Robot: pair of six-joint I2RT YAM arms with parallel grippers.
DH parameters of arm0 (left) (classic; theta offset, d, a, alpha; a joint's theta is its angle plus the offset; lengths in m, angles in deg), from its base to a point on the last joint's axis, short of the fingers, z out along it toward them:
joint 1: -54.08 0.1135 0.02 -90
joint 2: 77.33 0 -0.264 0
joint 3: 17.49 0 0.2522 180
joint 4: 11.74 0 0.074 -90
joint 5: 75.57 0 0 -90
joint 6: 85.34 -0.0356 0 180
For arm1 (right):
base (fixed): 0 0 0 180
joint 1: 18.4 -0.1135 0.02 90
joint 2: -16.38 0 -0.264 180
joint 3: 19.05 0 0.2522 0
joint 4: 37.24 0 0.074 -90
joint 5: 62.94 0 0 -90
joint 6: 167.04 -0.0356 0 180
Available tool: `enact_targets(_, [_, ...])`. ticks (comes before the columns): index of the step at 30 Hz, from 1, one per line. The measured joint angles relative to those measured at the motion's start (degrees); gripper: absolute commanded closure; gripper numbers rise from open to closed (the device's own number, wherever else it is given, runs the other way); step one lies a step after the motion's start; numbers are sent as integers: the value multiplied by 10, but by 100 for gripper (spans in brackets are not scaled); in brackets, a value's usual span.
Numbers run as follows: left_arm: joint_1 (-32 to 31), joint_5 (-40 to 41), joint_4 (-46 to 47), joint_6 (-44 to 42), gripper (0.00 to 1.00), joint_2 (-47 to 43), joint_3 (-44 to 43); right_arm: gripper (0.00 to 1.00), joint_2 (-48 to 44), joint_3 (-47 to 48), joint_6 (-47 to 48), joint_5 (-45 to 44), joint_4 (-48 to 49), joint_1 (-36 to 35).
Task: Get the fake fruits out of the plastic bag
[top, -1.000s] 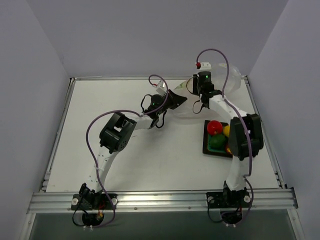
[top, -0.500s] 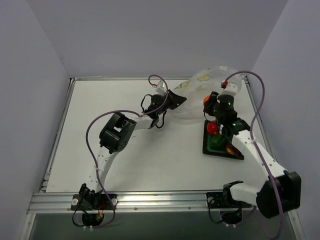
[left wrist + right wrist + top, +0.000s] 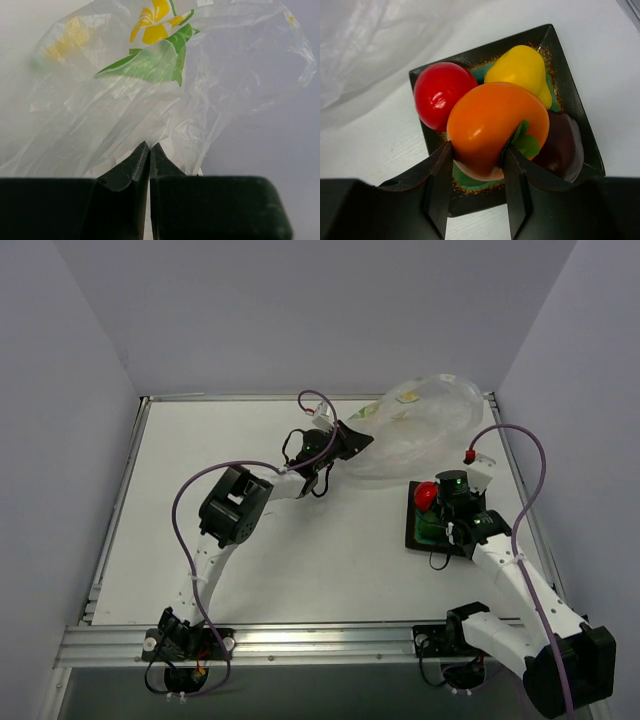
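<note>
Right arm (image 3: 505,575) has swung off the plastic bag (image 3: 425,420) and down over the tray (image 3: 412,538) since a second ago; left arm (image 3: 225,505) hasn't budged.

Top view: the bag is heaped on the counter (image 3: 230,440) just beyond the tray, to its far left. A red fruit (image 3: 427,494) sits at the tray's far corner.

Left wrist: left fingers (image 3: 131,172) are pinched fully together on a fold of thin, crinkled, see-through film with a yellow-green print. Can't tell if any fruit remains inside.

Right wrist: right fingers (image 3: 439,185) are spread fruit-wide, clamping a smooth glossy orange fruit (image 3: 492,122) just above the tray. Below it lie the red fruit, a yellow fruit (image 3: 520,67) and a dark red fruit (image 3: 564,145).

Step looks like drop-off. Next: lower slightly, open, go back to the bag. The round slick plastic may roll off the pile.
</note>
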Motion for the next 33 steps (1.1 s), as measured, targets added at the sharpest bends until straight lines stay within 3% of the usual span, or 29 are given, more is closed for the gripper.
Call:
enact_targets(10, [0, 0, -3, -3, 98, 0, 0, 82, 49, 0, -5, -41, -9, 0])
enact_targets(15, [0, 0, -3, -3, 98, 0, 0, 70, 74, 0, -5, -46, -7, 0])
enact_targets(17, [0, 0, -3, -3, 98, 0, 0, 58, 78, 0, -5, -46, -8, 0])
enact_targets(23, [0, 0, -3, -3, 98, 0, 0, 39, 79, 2, -5, -46, -9, 0])
enact_targets(27, [0, 0, -3, -3, 97, 0, 0, 33, 79, 11, -5, -46, -10, 0])
enact_targets(33, [0, 0, -3, -3, 97, 0, 0, 32, 76, 22, -5, -45, -10, 0])
